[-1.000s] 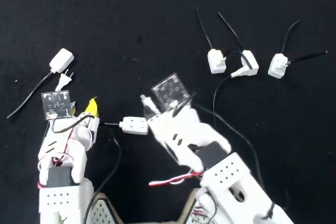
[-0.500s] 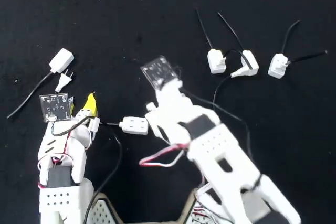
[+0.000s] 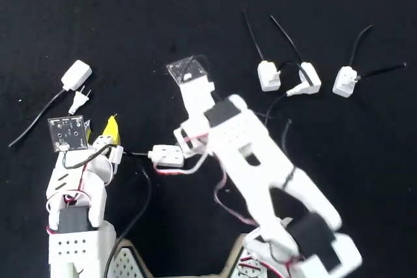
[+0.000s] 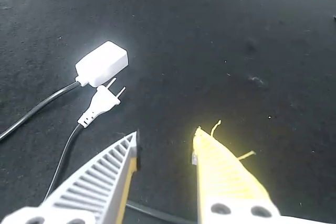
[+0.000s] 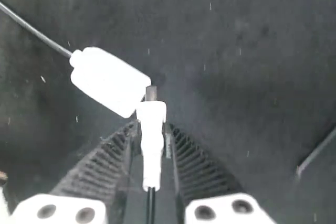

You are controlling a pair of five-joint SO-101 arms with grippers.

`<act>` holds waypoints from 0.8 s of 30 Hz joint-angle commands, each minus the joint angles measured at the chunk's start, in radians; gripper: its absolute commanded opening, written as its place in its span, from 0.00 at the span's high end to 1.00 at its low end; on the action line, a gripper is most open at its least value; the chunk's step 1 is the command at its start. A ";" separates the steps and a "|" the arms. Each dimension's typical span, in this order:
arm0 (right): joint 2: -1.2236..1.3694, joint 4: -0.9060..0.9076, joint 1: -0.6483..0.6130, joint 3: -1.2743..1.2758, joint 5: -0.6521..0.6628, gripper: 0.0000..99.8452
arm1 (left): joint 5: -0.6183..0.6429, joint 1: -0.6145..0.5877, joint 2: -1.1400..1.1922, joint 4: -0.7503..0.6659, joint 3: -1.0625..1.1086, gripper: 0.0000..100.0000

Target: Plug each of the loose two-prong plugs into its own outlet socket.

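Now | right pincer (image 5: 151,128) clamps plug (image 5: 151,116) | prongs (image 5: 151,93) at socket (image 5: 109,80), seating unclear

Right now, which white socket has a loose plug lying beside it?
The far-left socket: a two-prong plug lies beside it with prongs bare, in front of the left end effector.

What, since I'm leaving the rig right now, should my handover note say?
Left gripper: open, empty, near the loose plug, which lies unplugged beside the left socket.
Right gripper: shut on the held plug, prongs at the target socket, dark gap showing, not fully seated.
Far sockets: cords at all three; seating unclear.
Left to do: push the held plug home, then plug in the loose plug.
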 commanded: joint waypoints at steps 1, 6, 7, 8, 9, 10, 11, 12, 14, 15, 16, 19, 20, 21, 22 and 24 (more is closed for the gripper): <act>0.110 0.124 0.011 -0.199 -0.032 0.99 | 0.003 -0.004 -0.011 -0.018 0.024 0.82; 0.239 0.193 0.011 -0.354 -0.037 0.99 | 0.003 -0.004 -0.011 -0.018 0.022 0.82; 0.255 0.195 0.009 -0.375 -0.037 0.99 | 0.003 -0.004 -0.011 -0.018 0.022 0.82; 0.271 0.193 0.009 -0.392 -0.038 0.99 | 0.003 -0.004 -0.011 -0.018 0.022 0.82; 0.288 0.192 0.008 -0.407 -0.038 0.99 | 0.003 -0.004 -0.011 -0.018 0.022 0.82; 0.302 0.190 0.000 -0.417 -0.040 0.99 | 0.003 -0.004 -0.011 -0.018 0.022 0.82; 0.315 0.190 -0.008 -0.426 -0.057 0.99 | 0.003 -0.004 -0.011 -0.018 0.022 0.82; 0.331 0.192 -0.015 -0.435 -0.094 0.99 | 0.003 -0.002 -0.011 -0.018 0.022 0.82; 0.361 0.195 -0.018 -0.449 -0.192 0.99 | 0.003 -0.002 -0.011 -0.018 0.022 0.82; 0.375 0.207 -0.020 -0.456 -0.250 0.99 | 0.003 -0.002 -0.011 -0.018 0.022 0.82; 0.389 0.222 -0.021 -0.469 -0.301 0.99 | 0.003 -0.002 -0.011 -0.018 0.022 0.82; 0.423 0.298 -0.035 -0.542 -0.361 0.99 | 0.003 -0.002 -0.011 -0.018 0.022 0.82; 0.435 0.327 -0.043 -0.573 -0.347 0.99 | 0.003 -0.002 -0.011 -0.018 0.021 0.82; 0.449 0.359 -0.046 -0.605 -0.331 0.99 | 0.003 -0.002 -0.011 -0.018 0.021 0.82; 0.463 0.390 -0.054 -0.638 -0.319 0.99 | 0.003 -0.002 -0.011 -0.018 0.021 0.82; 0.499 0.436 -0.061 -0.687 -0.318 0.99 | 0.003 -0.002 -0.011 -0.020 0.021 0.82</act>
